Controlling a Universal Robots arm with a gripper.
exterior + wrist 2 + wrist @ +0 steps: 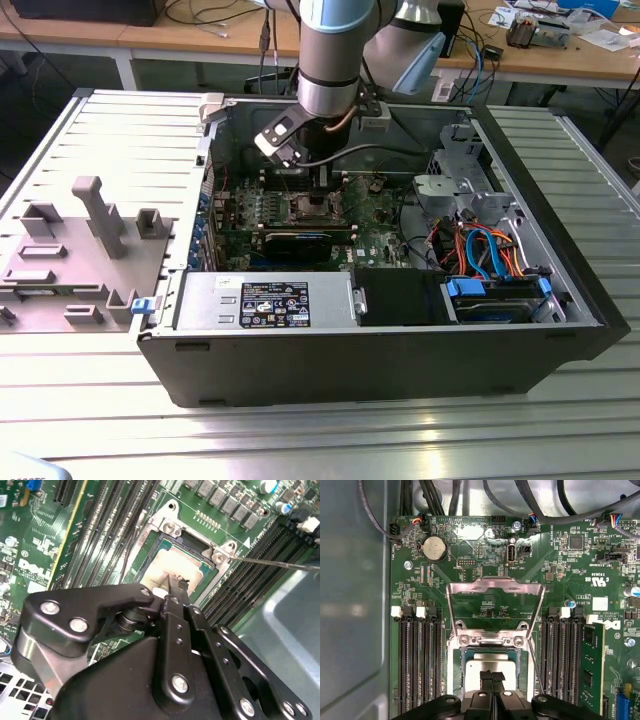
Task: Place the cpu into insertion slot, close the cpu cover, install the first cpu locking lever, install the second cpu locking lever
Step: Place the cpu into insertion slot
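The cpu (492, 661) lies flat in the insertion slot (453, 672), its silvery top visible in both wrist views (172, 567). The cpu cover (495, 586) is swung open, its frame tilted back from the hinge away from the socket. My gripper (492, 676) stands over the chip's middle with its fingers shut together, tips (170, 586) at or just above the metal top; contact is unclear. A thin wire locking lever (280, 563) sticks out beside the socket rim (167, 527). In the exterior view the gripper (320, 192) reaches down into the open computer case.
Black memory slots (417, 660) flank the socket, with a green module (592, 665) fitted. A graphics card (295, 240), power supply (270, 300) and drive bay with orange and blue cables (490, 250) crowd the case. A grey fixture plate (70, 250) lies at the exterior view's left.
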